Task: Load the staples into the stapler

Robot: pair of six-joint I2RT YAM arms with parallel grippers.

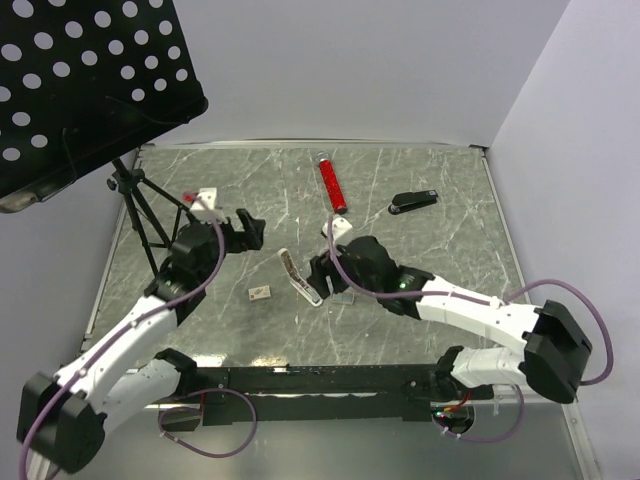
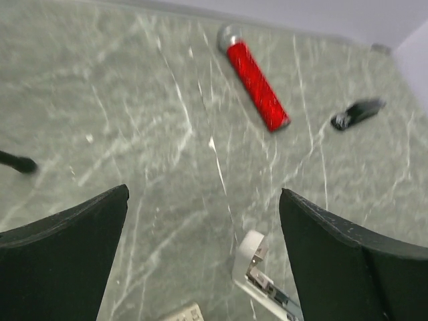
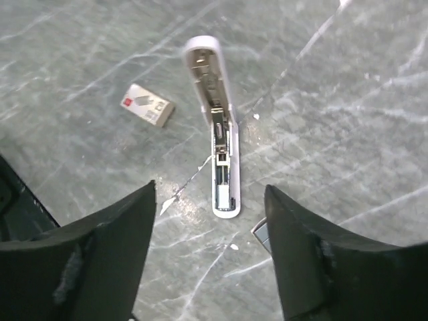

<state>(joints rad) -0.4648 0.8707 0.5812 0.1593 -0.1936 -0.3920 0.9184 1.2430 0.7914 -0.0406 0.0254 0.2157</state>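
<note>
Lying flat on the marbled table (image 1: pixel 460 240), the stapler (image 3: pixel 217 134) is shown white and hinged open, with its magazine channel exposed. It is framed between the widely parted fingers of the right gripper (image 3: pixel 209 200), which is held over its near end and grips nothing. The staples (image 3: pixel 259 234), a small grey strip, are seen on the table just beside that same end, partly hidden by one finger. The left gripper (image 1: pixel 250 230) is likewise spread wide and empty, placed to the left of the stapler and apart from it. A beige box piece (image 3: pixel 148 105), a red tube (image 1: pixel 332 184) and a small black object (image 1: pixel 413 202) are also seen on the table.
</note>
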